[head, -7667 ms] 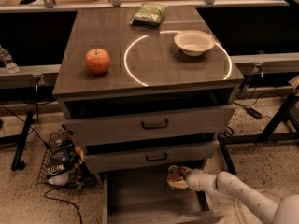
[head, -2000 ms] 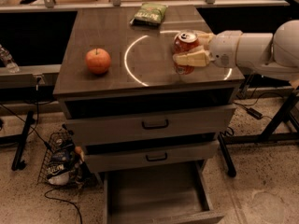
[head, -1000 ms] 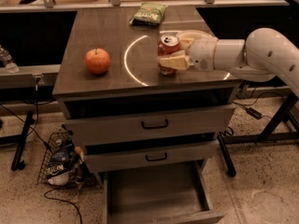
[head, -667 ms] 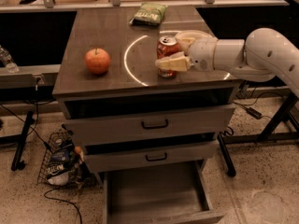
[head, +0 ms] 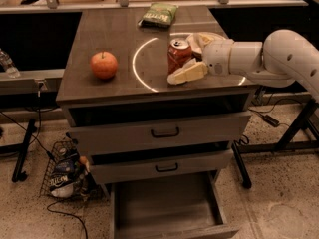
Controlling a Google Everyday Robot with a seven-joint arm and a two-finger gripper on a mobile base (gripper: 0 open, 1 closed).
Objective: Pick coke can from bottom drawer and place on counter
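The coke can, red with a silver top, stands upright on the counter inside the white ring. My gripper reaches in from the right at the can. Its near cream finger lies spread low in front of the can's base. The far finger is visible behind the can, just to its right. The bottom drawer is pulled out below, and its floor is bare.
A red-orange apple sits on the counter's left. A green chip bag lies at the back. A white bowl is partly hidden behind my arm. Two upper drawers are closed. A wire basket sits on the floor to the left.
I brought the can up from the bottom drawer and across to the ring. In the last second the can stayed put and my near finger eased down and away from it.
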